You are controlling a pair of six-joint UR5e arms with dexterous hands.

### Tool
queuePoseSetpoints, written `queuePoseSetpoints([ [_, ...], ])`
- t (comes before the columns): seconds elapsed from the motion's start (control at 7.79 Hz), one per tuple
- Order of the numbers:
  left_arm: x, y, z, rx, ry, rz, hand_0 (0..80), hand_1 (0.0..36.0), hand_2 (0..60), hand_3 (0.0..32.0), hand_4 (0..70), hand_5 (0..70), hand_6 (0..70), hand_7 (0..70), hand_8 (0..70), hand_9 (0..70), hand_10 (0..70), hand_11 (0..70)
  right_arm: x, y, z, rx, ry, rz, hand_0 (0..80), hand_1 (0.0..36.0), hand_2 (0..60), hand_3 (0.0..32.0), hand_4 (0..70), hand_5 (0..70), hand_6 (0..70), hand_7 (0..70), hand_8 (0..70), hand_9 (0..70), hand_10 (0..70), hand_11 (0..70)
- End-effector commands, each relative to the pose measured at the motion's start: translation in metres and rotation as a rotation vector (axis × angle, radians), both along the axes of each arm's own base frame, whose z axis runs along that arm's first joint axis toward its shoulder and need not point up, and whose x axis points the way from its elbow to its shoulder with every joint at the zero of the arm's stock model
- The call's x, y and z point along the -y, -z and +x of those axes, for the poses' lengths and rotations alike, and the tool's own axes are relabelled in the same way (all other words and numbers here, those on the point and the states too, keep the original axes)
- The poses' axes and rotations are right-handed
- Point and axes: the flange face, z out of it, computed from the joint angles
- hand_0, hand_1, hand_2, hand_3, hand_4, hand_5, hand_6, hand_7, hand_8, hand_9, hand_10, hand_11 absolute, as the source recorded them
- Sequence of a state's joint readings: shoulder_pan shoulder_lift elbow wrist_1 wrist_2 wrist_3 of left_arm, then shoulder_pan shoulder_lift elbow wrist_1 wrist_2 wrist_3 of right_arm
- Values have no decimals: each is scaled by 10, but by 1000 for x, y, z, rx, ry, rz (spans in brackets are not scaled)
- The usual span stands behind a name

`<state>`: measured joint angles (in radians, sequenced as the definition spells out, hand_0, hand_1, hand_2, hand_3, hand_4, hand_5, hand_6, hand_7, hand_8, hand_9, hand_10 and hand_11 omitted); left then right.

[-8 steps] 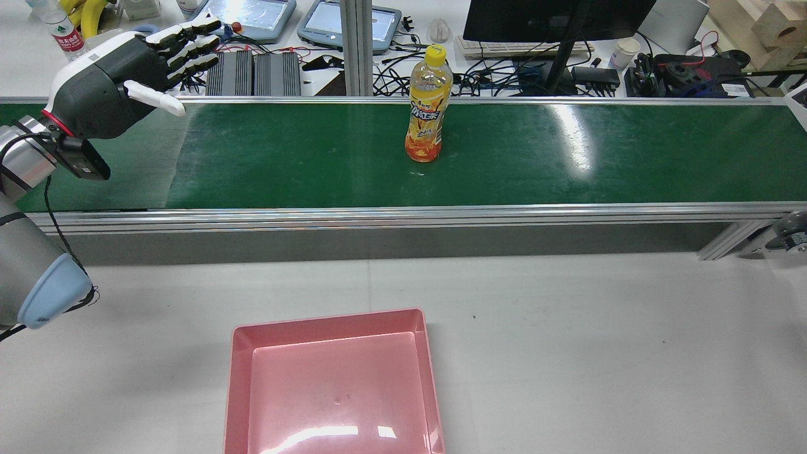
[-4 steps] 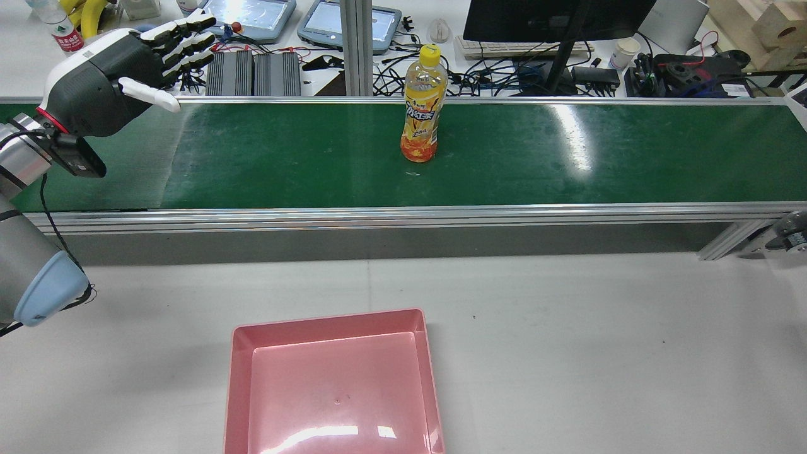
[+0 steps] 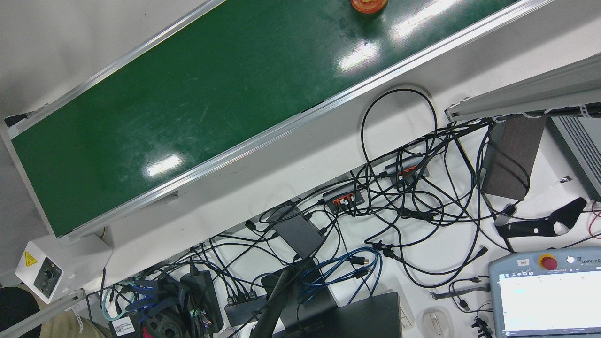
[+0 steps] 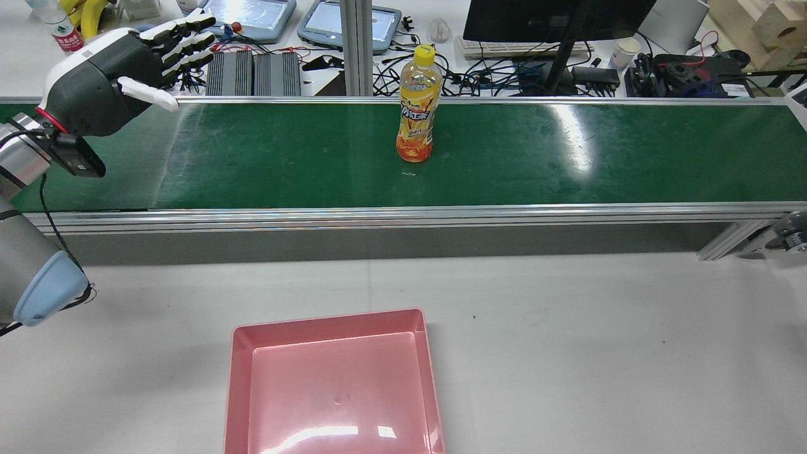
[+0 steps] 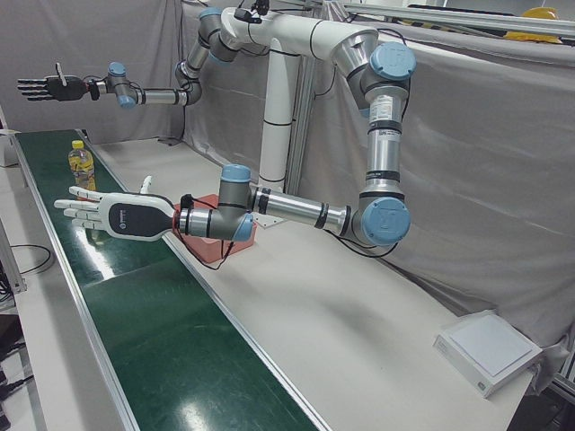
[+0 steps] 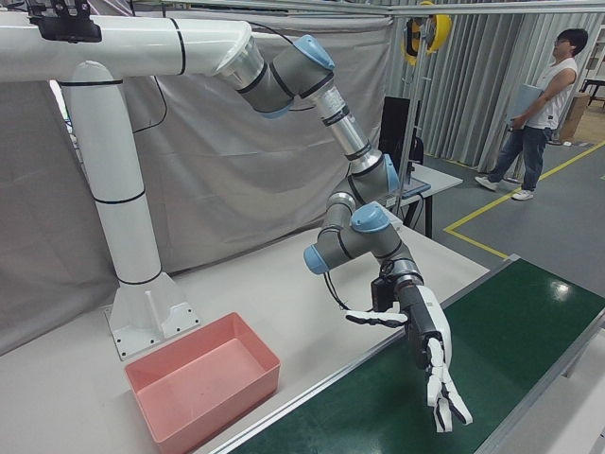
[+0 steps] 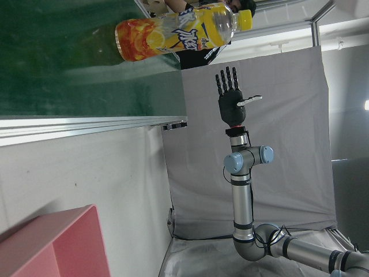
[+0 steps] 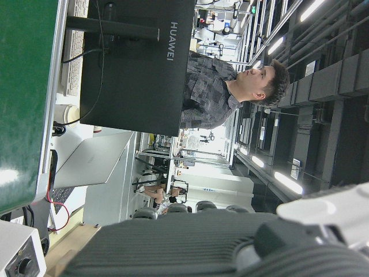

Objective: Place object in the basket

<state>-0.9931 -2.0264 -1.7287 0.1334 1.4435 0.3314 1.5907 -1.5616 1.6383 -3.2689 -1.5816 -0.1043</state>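
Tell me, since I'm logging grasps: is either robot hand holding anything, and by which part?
Nothing is held. The left robot hand and right robot hand are open; the bottle stands alone on the belt.

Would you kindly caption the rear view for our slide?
Open left hand waits over green belt; upright bottle mid-belt.

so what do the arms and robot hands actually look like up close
Silver-grey tube arms with light blue joint caps. The left robot hand has a dark grey palm, white back shell, a red wrist ring and black-and-white fingers. The right robot hand looks black and white.
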Motion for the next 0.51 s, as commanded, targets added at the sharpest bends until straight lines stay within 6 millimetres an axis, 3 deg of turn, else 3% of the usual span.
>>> queuePoseSetpoints([
  [0.0,0,1,-2,-2,2,1,542,118,0,8,153,120,3,0,71,78,65,109,0,0,0,2,0,0,0,0,0,0,0,0,0,0,0,0,0,0],
  [0.39,0,1,-2,-2,2,1,555,121,0,12,155,119,3,0,69,75,66,113,0,1,0,0,0,2,0,0,0,0,0,0,0,0,0,0,0,0],
])
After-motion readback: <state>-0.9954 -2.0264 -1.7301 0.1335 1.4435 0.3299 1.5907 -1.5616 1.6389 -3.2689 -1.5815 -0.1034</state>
